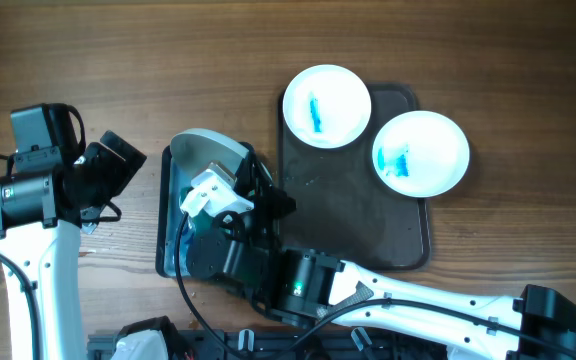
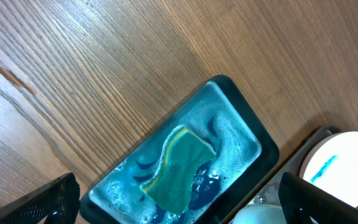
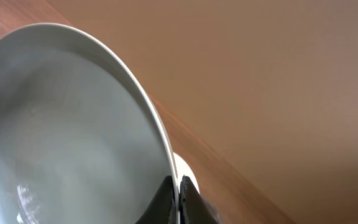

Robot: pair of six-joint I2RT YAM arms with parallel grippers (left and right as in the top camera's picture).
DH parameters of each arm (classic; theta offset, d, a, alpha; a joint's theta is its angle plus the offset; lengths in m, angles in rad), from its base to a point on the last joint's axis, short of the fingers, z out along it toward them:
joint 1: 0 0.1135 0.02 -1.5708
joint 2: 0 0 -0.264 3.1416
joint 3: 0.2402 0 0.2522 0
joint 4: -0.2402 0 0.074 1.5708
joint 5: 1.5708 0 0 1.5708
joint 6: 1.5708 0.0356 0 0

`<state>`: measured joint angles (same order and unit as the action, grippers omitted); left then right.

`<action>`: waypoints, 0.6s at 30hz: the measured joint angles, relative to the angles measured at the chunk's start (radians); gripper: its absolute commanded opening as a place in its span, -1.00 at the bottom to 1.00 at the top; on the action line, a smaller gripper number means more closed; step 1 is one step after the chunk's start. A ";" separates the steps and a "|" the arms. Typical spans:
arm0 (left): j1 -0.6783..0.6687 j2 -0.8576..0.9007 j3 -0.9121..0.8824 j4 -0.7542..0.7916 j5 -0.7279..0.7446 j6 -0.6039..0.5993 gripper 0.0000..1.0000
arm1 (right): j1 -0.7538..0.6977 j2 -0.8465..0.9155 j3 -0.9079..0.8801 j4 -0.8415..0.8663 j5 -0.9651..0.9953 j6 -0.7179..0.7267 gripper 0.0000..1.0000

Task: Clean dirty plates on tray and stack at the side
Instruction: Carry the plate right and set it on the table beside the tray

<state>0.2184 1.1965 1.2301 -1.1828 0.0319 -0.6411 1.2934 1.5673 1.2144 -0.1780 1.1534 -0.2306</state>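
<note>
Closest to me, my right gripper (image 3: 178, 194) is clenched on the rim of the held plate (image 3: 61, 124), which hangs tilted over the far end of the blue tub (image 1: 165, 225). Its inner face reads plain white in the wrist view, with a wet glint low down, though I cannot see all of it. The green sponge (image 2: 176, 165) lies in the suds of the tub. My left gripper (image 1: 116, 165) hangs just beside the tub, fingers spread and empty. Beyond is the tray (image 1: 368, 220), with the far smeared plate (image 1: 326, 105) on its far corner and the outer smeared plate (image 1: 420, 152) overhanging its right edge, both blue at the centre. I judge this as the first plate's wash. Next I either take the sponge to it or, if it is clean, lay it flat on bare wood to start the stack.
</note>
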 measured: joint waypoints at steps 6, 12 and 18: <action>0.000 0.000 0.000 0.000 0.000 0.000 1.00 | -0.011 0.000 0.000 0.001 0.000 0.010 -0.91; 0.000 0.000 0.000 0.000 0.000 0.000 1.00 | -0.112 0.000 0.002 -0.066 -0.082 0.107 -0.92; 0.000 0.000 0.000 0.000 0.000 0.000 1.00 | -0.321 0.000 0.006 -0.226 -0.475 0.377 -0.91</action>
<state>0.2184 1.1965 1.2301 -1.1828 0.0322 -0.6411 0.9726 1.5673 1.2201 -0.4038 0.6781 0.1467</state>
